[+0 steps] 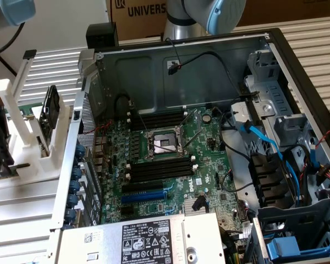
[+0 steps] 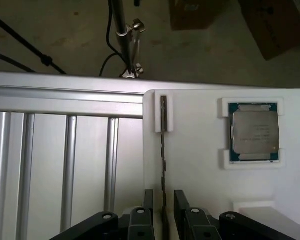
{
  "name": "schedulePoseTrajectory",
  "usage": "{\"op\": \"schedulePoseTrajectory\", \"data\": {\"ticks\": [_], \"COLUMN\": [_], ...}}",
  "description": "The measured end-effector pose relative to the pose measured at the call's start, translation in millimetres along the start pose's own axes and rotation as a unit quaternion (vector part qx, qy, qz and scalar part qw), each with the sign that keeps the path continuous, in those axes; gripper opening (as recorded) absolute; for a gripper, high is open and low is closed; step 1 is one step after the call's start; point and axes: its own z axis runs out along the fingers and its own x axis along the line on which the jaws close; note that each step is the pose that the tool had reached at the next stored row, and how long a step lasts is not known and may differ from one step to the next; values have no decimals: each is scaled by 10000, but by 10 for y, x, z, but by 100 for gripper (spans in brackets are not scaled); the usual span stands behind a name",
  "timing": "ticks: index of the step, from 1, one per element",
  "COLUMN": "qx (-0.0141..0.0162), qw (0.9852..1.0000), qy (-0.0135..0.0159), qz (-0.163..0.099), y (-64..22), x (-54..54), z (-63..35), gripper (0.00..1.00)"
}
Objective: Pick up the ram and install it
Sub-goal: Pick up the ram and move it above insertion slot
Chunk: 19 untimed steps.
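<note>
**Over the white holder, an open gripper straddles the ram**

At one edge of the white holder (image 2: 200, 165), the ram (image 2: 163, 145) stands on its long edge. The wrist view sees it edge-on as a thin dark strip. Its far end sits in a raised white slot block (image 2: 163, 112), and its near end runs in between the fingers (image 2: 148, 212). The gripper (image 2: 164, 215) is released. One black finger stands on each side of the stick, with a sliver of white holder showing between each finger and the board, so nothing is clamped.

On the same holder, well apart from the ram, a square silver-topped processor chip (image 2: 254, 132) lies flat between two white corner frames. Beside the holder runs the ribbed aluminium tabletop (image 2: 65, 165). Past its edge, a metal stand pole (image 2: 121, 40) with black cables rises from the floor.

In the exterior view the holder sits on the table at the exterior view's left of the open computer case (image 1: 275, 66). A black-framed board (image 1: 48, 113) stands upright in it, and the dark bulk of the gripper hangs at the far left edge of that view.

Inside the case the motherboard (image 1: 209, 148) lies flat. Its processor socket (image 1: 164, 144) sits between two banks of long black slots (image 1: 159, 170). A labelled power supply (image 1: 154, 242) lies at the near end of the case. The robot arm (image 1: 209, 14) rises behind the case, in front of a cardboard box (image 1: 143, 11).
</note>
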Motion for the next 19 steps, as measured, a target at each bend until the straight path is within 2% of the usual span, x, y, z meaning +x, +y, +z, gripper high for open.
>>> {"op": "schedulePoseTrajectory", "data": {"ticks": [1, 2, 19], "qx": [29, 37, 27], "qw": [10000, 10000, 10000], "qy": [1, 0, 1], "qz": [-3, -5, -8], "y": [6, 7, 9], "x": [-1, -1, -1], "z": [17, 26, 29], "gripper": [31, 31, 31]}}
